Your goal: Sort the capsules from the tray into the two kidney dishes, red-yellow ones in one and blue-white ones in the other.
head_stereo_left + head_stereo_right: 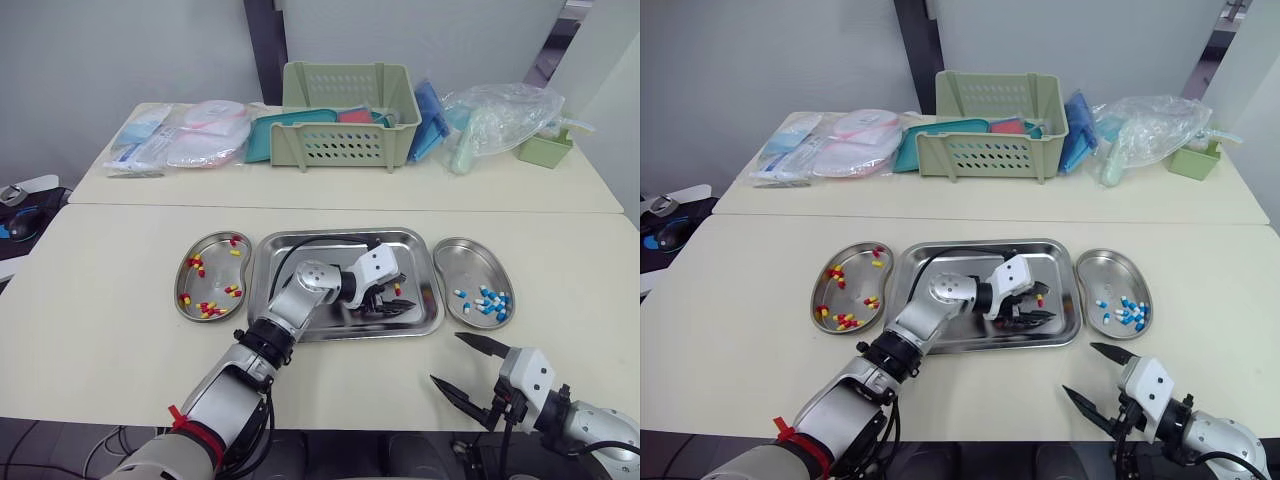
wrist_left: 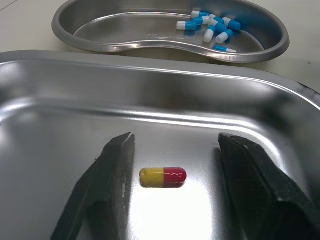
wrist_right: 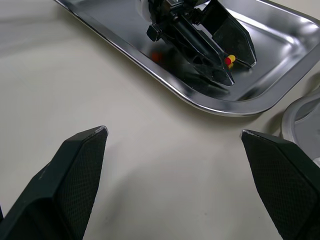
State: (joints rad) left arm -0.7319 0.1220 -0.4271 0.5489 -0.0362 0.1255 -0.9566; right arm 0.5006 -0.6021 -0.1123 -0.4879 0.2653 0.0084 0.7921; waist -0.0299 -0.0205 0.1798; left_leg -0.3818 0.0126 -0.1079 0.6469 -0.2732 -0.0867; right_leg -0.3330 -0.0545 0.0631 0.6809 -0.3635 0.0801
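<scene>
A steel tray (image 1: 330, 234) lies mid-table. My left gripper (image 1: 400, 303) reaches into its right part, open and low over the tray floor. A single red-yellow capsule (image 2: 163, 177) lies flat between its two fingers, touching neither. The left kidney dish (image 1: 215, 262) holds several red-yellow capsules (image 1: 208, 309). In the right kidney dish (image 1: 462, 260) lie several blue-white capsules (image 1: 489, 302). My right gripper (image 1: 447, 357) hovers open and empty over bare table near the front edge, in front of the tray's right corner.
On the second table behind stand a green slotted basket (image 1: 345, 115), flat packets (image 1: 190, 140) at the left, a clear plastic bag (image 1: 500, 120) and a small green box (image 1: 545, 150) at the right. A black cable (image 1: 285, 262) runs across the tray.
</scene>
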